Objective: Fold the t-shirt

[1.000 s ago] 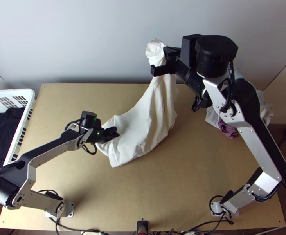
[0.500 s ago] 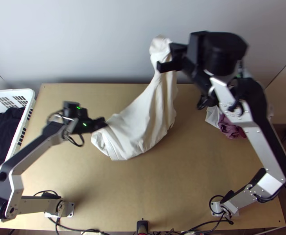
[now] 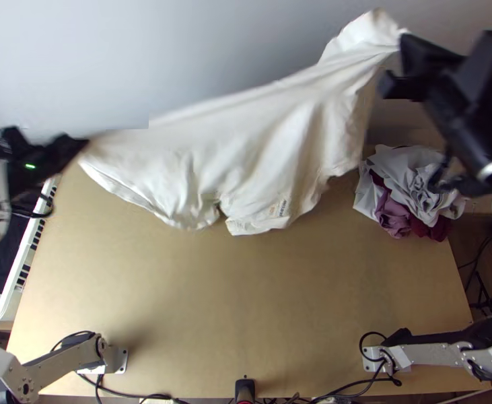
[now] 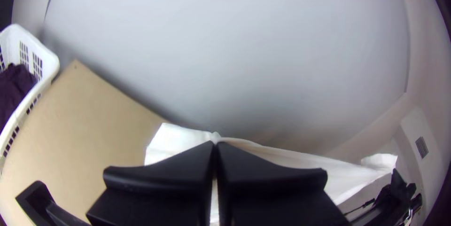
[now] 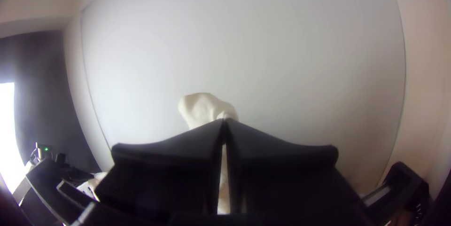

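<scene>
- One white t-shirt, top view: drawn out between the left gripper and the right gripper, over the far part of the table. Step in hand, as judged: stretching the garment before laying it down. Best done with an even, gentle pull from both sides, easing off once the far edge runs straight; the slack folds on the near side want to hang out before lowering. Cloth spans the gap from fingertips to fingertips, its near edge loose. A heap of cloth lies at the right; the lay-down should keep well left of it.
- Left wrist view: fingers clenched on a pinch of the shirt at its left end. The grip looks shallow, so a hard tug might pull it free. Fabric runs from the tips rightward to the other gripper. White basket at the left, to be kept clear of.
- Right wrist view: fingers closed on the shirt's right end, a soft tuft standing just past the tips. Lower in step with the left.
</scene>
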`<state>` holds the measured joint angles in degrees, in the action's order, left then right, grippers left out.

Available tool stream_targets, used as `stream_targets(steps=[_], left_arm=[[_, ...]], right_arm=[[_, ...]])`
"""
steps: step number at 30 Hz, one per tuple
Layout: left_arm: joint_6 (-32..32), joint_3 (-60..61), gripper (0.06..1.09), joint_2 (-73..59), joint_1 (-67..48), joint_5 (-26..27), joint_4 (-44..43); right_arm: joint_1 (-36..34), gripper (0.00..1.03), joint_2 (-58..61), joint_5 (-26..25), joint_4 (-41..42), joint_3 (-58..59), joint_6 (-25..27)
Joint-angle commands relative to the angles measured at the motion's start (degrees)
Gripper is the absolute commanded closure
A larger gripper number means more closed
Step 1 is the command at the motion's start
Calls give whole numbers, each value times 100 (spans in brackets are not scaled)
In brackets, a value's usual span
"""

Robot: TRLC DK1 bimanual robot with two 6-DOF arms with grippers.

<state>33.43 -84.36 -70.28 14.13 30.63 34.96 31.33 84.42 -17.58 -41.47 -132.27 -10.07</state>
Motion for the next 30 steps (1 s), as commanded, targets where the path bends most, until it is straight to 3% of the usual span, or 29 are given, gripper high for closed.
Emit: stream_targets(steps=[1, 8, 13, 22, 30], left_arm=[[471, -1180, 105, 507, 1136, 127, -183], [972, -1109, 105, 1605, 1364, 277, -894], [1113, -819, 105, 2194, 1514, 268, -1176], [1438, -485, 105, 3205, 1663, -5, -1809], [1342, 569, 105, 3820, 1575, 92, -1923]], right_arm=[[-426, 100, -787, -8, -1, 8, -171], [-681, 100, -1393, 159, 245, -203, -365], [-927, 100, -1912, 379, 254, -194, -830], [-866, 100, -2589, 888, 403, -185, -1156], [-488, 100, -3055, 950, -221, 1019, -1094]])
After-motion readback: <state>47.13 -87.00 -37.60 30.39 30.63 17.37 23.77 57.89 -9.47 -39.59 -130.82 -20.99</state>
